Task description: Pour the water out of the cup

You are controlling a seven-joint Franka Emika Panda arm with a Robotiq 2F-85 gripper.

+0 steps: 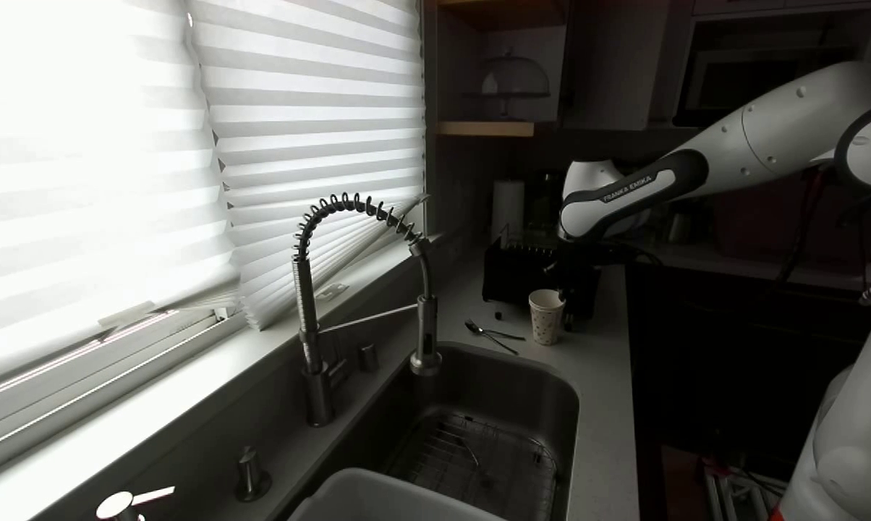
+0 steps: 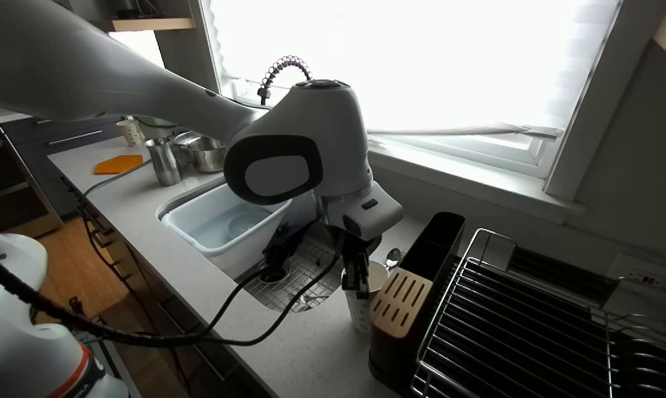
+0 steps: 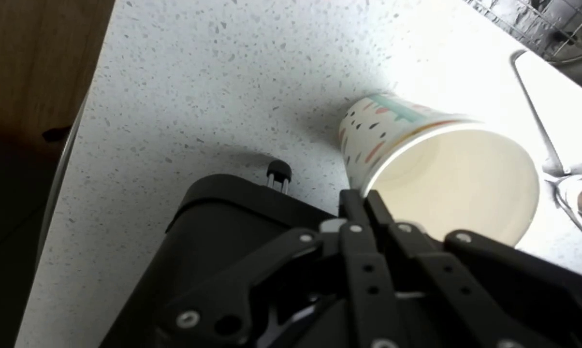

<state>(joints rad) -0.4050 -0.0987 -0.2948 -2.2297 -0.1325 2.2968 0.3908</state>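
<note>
Countertop [image 3: 175,96]: hard, pale, speckled slab. Raise the cup [image 3: 445,159] straight up from it before any sideways travel.

Sink [image 1: 511,381]: probable pour point; smooth metal with rounded corners and a wire grid [image 2: 316,265]. Tilt only when the cup's mouth is fully over this bowl.

Faucet [image 1: 305,318]: slim metal post and arched spring coil. Route clear of it.

Utensil caddy [image 2: 393,359]: black, round-ended body with a slotted wooden top, just beside the cup; contact cannot be judged. Avoid dragging the cup along it.

Gripper [image 3: 366,199]: dark, narrow fingers, together and clamped on the cup's rim, one inside, one outside. Judged step: securing the grip, lift not yet made. Keep pressure light; a one-point pinch may let the cup swing.

Cup: upright on the countertop near the sink; tapered, thin-walled, apparently paper, with printed coloured flecks. Any water inside cannot be made out.

Spoon [image 2: 393,257]: shiny metal, near the cup. Do not sweep it.
</note>
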